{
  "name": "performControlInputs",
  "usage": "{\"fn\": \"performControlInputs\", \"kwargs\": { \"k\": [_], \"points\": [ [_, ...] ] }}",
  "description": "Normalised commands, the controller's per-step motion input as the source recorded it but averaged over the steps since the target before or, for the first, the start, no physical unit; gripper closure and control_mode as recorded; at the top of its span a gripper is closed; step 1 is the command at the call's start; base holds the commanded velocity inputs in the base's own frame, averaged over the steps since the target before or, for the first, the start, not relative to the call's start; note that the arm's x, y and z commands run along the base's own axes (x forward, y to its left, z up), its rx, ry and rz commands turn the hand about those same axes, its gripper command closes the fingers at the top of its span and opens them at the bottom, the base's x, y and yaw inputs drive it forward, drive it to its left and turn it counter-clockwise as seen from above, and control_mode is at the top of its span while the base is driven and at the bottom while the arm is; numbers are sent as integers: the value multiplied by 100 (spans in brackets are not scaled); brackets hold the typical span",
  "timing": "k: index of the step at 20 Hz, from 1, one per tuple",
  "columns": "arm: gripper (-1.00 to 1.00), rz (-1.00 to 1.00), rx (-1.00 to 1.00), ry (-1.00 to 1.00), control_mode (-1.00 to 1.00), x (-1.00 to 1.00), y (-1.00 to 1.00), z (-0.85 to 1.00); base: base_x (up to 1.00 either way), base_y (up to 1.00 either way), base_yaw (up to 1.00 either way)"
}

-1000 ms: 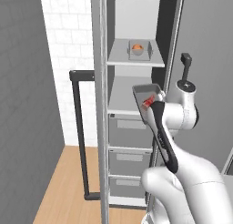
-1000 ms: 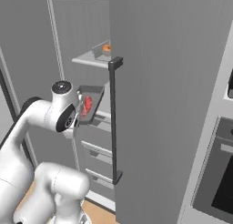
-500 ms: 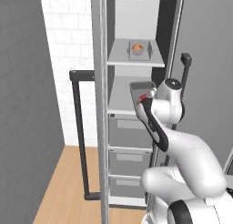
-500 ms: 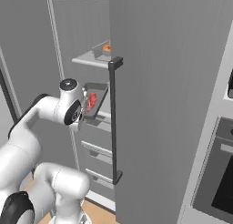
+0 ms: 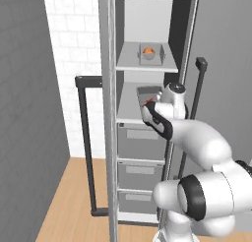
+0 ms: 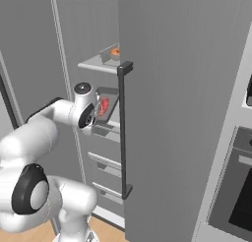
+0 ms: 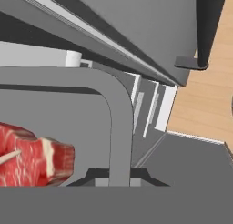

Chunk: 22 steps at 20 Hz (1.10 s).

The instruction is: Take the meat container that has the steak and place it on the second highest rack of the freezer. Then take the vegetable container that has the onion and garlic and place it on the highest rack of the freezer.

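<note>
Two jaws (image 7: 119, 181) clamped on the raised rim of the meat container (image 7: 119, 123), a shallow dark grey tray with rounded corners. Steak (image 7: 34, 155), marbled red and white, lies at 8 o'clock in the hand view. Vegetable container (image 5: 150, 54) with round orange onion (image 5: 149, 51) sits on the freezer's (image 5: 110, 137) higher shelf.

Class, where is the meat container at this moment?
In the left base view, the meat container sits at the freezer's second shelf, one below the onion.
</note>
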Motion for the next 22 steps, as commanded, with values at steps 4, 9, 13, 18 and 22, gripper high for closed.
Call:
{"fn": "performControlInputs", "kwargs": {
  "k": [4, 9, 13, 18, 22],
  "points": [
    [100, 0, 0, 1, -100, 62, 0, -21, 0, 0, 0],
    [100, -1, 0, 1, -100, 62, 0, -25, 0, 0, 0],
    [100, -6, 0, 0, -100, 53, -1, -25, 0, 0, 0],
    [100, -8, 0, 0, -100, 50, -6, -23, 0, 0, 0],
    [100, -8, 0, 0, -100, 54, -13, -17, 0, 0, 0]
  ]
}}
